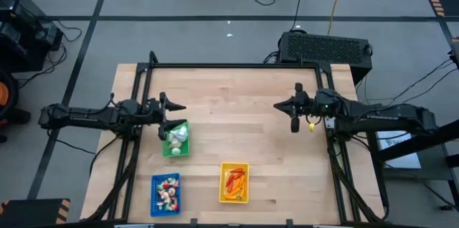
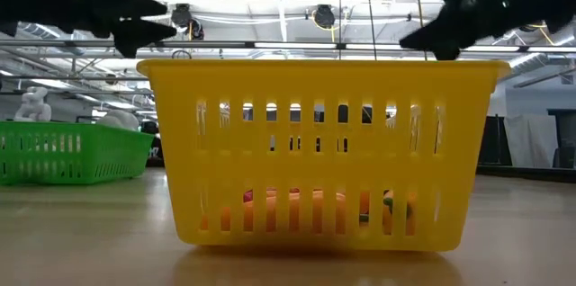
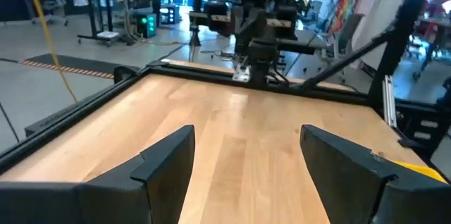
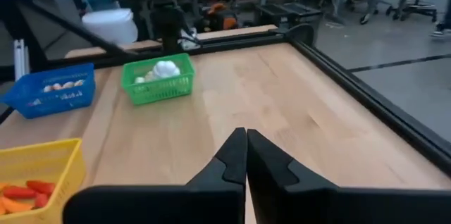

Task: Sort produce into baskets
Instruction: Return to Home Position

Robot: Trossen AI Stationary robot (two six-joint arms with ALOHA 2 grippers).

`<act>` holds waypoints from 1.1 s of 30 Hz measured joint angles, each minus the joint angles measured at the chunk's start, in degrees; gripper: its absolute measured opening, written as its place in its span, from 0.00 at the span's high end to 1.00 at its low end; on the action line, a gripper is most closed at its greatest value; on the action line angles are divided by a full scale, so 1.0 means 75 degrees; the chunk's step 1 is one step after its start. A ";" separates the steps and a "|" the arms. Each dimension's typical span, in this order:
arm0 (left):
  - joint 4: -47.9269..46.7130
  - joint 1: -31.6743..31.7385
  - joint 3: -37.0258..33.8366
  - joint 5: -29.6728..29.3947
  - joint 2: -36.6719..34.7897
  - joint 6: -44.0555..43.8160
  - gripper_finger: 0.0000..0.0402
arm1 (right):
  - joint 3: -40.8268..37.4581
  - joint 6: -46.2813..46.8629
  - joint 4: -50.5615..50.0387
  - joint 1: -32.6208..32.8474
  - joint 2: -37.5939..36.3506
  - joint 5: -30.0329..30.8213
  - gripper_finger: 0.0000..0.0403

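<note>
Three baskets stand on the wooden table. The green basket (image 1: 176,140) holds white bulbs and shows in the right wrist view (image 4: 158,77). The blue basket (image 1: 166,193) holds small red-and-white pieces. The yellow basket (image 1: 234,183) holds orange carrots and red peppers; it fills the low view (image 2: 319,151). My left gripper (image 1: 175,107) is open and empty, above the table just beyond the green basket. My right gripper (image 1: 285,106) is shut and empty, above the table's right part.
A black frame rail (image 1: 233,65) runs along the table's far edge and down both sides. The table's middle (image 1: 237,120) is bare wood between the two grippers. A black box (image 1: 324,47) stands beyond the far right corner.
</note>
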 joint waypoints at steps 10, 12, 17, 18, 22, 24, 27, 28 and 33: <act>-0.0354 0.0283 -0.0615 -0.0029 -0.1229 -0.0363 0.34 | -0.1701 0.0709 0.0848 -0.0469 -0.1076 -0.0292 1.00; -0.0817 0.0389 -0.0624 -0.0086 -0.1561 -0.0372 0.34 | -0.1912 0.0819 0.0851 -0.0532 -0.1319 -0.0298 1.00; -0.1385 0.0581 -0.0635 -0.0181 -0.2256 -0.0535 0.34 | -0.2614 0.0854 0.1116 -0.0692 -0.2027 -0.0225 1.00; -0.1388 0.0628 -0.0635 -0.0260 -0.2372 -0.0505 0.34 | -0.2809 0.0915 0.1182 -0.0741 -0.2179 -0.0179 1.00; -0.1749 0.0909 -0.0635 -0.0418 -0.2850 -0.0433 0.34 | -0.2852 0.1211 0.0468 -0.0846 -0.2546 0.0147 1.00; -0.2101 0.1097 -0.0635 -0.0487 -0.3084 -0.0492 0.34 | -0.2849 0.1212 0.0372 -0.0843 -0.2643 0.0171 1.00; -0.2477 0.1389 -0.0630 -0.0600 -0.3203 -0.0540 0.34 | -0.2849 0.1259 0.0097 -0.0789 -0.2742 0.0164 1.00; -0.2591 0.1485 -0.0630 -0.0614 -0.3204 -0.0551 0.34 | -0.2849 0.1261 -0.0047 -0.0737 -0.2780 0.0153 1.00; -0.2744 0.1809 -0.0630 -0.0503 -0.3206 -0.0827 0.34 | -0.2845 0.1200 -0.0368 -0.0324 -0.3162 0.0741 1.00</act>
